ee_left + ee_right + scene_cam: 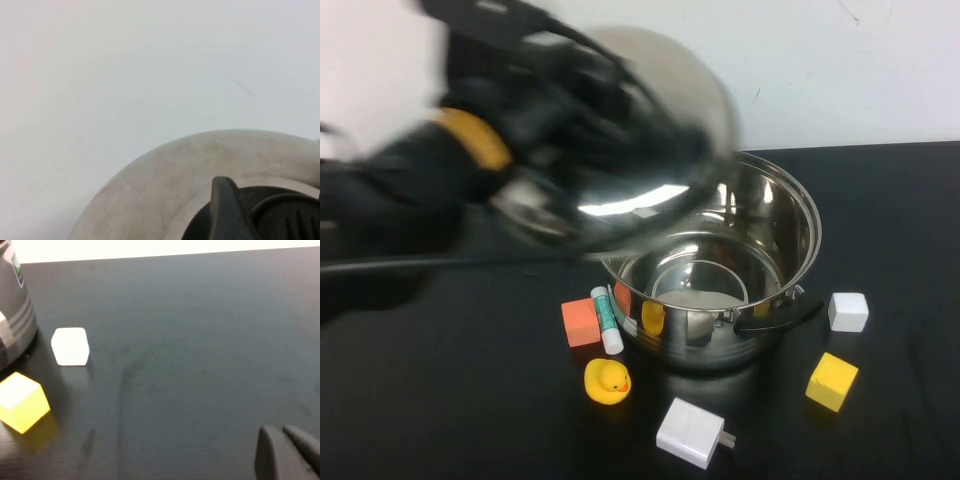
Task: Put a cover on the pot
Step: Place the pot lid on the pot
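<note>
The shiny steel pot [720,270] with black side handles stands open in the middle of the black table; its wall also shows in the right wrist view [15,305]. The domed steel lid [650,150] hangs tilted above the pot's left rim, blurred. My left gripper [590,120] holds the lid's black knob [285,215], with one finger [225,210] beside it on the dome [165,185]. My right gripper [282,432] is shut and empty, well above the bare table to the right of the pot, out of the high view.
In front of the pot lie an orange block [580,322], a white glue stick [607,318], a yellow duck [607,381] and a white charger [690,432]. A white block [848,311] and a yellow block [832,381] lie at the pot's right.
</note>
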You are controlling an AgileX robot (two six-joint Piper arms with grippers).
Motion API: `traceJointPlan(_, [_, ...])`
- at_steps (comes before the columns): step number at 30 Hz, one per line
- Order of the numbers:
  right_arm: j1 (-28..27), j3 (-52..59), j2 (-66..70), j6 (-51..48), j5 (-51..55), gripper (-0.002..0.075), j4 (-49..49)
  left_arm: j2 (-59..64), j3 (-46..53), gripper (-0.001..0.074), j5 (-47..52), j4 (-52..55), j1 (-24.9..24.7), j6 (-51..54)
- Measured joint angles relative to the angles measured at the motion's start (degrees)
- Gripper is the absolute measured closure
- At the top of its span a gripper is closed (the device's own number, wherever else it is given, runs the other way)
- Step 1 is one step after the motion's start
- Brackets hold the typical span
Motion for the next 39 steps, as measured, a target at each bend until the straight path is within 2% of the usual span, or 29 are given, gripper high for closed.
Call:
traceJointPlan(6, [0.0,0.0,0.0,0.0,0.0,0.0728,0.0,10.7,-5.4,0.0422,-3.9,1.1,-5.8,-0.1])
traceJointPlan(16, [0.0,0.0,0.0,0.0,0.0,0.0728,-0.1,23.5,-12.9,0.0422,-4.8,2.4,-6.4,-0.1])
traceJointPlan(23, [0.0,0.0,0.0,0.0,0.0,0.0728,-0.2,25.2,-13.2,0.0422,-2.0,8.4,-6.4,-0.1])
traceJointPlan(39, [0.0,0.0,0.0,0.0,0.0,0.0728,-0.2,25.2,-13.4,0.0422,0.3,8.9,-6.4,-5.7])
